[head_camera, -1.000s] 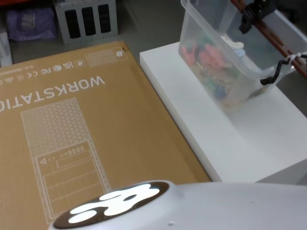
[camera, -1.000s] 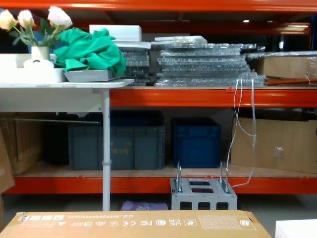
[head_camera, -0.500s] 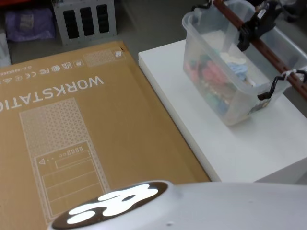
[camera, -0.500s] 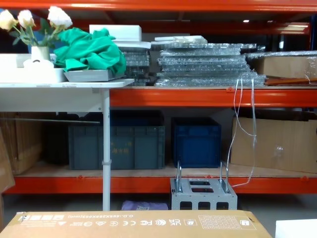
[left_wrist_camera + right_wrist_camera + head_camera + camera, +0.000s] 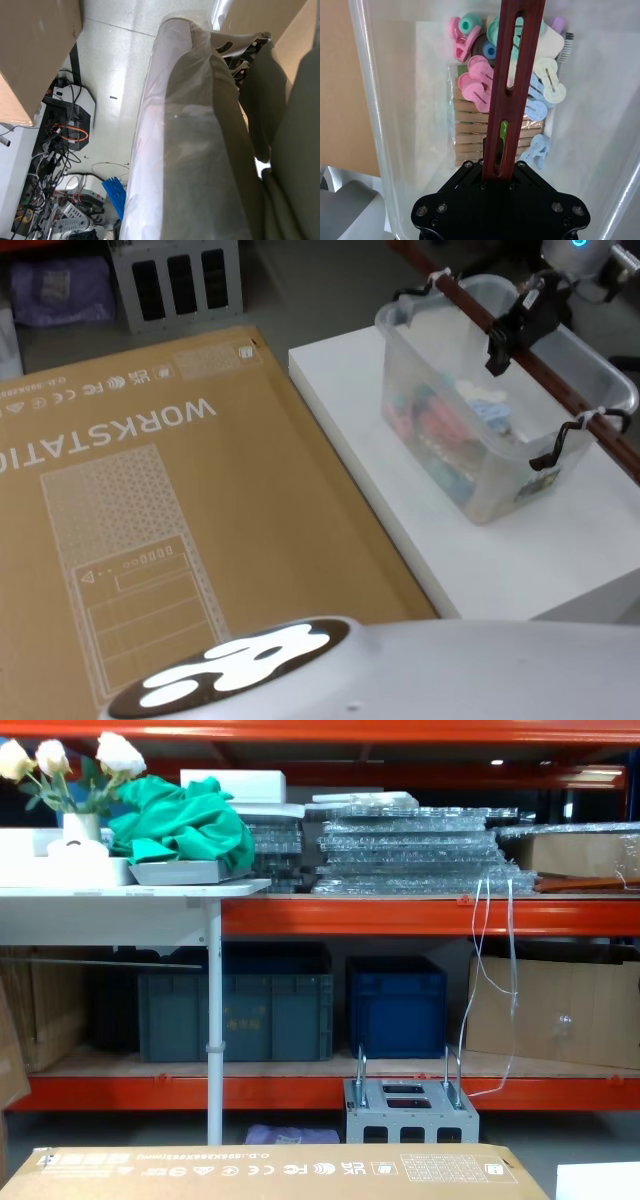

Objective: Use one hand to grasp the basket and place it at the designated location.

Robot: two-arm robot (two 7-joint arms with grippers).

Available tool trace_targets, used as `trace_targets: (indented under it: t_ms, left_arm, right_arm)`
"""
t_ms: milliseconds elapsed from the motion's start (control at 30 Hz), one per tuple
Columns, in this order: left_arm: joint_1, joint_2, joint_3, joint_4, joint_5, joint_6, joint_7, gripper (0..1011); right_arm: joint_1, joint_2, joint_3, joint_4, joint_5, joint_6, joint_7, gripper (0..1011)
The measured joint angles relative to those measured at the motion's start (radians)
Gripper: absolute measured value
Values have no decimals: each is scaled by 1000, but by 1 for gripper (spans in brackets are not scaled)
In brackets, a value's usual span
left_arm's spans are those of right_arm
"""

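The basket is a clear plastic tub on or just above the white table, at its far right part. I cannot tell whether it touches the table. A dark red-brown bar handle spans the tub's length. My right gripper, slim and black, is shut on the middle of this bar from above. In the right wrist view the gripper clamps the slotted handle. Pink, blue and white pegs lie below on the tub's floor, inside its clear wall.
A large flat cardboard box lies left of the white table. A grey metal box with loop handles stands on the floor beyond it. Crates and cardboard boxes fill the lower orange shelf. The left wrist view faces a plastic-wrapped surface.
The right gripper has carried the basket nearer to me over the white table. The tub has levelled out from a tilt. More of its handle is in view.
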Motion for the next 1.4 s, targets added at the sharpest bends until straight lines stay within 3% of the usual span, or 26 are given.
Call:
trace_targets:
  t_ms: [433,700,1200,1400]
  left_arm:
    - [0,0,0,0,0,0,0,0]
    - [0,0,0,0,0,0,0,0]
    - [0,0,0,0,0,0,0,0]
    - [0,0,0,0,0,0,0,0]
  right_arm:
    - [-17,-34,15,49,-14,-19,19,0]
    - [-18,-33,14,49,-14,-20,18,16]
    - [-18,-31,13,48,-12,-20,16,444]
    - [-19,-31,13,48,-11,-20,16,667]
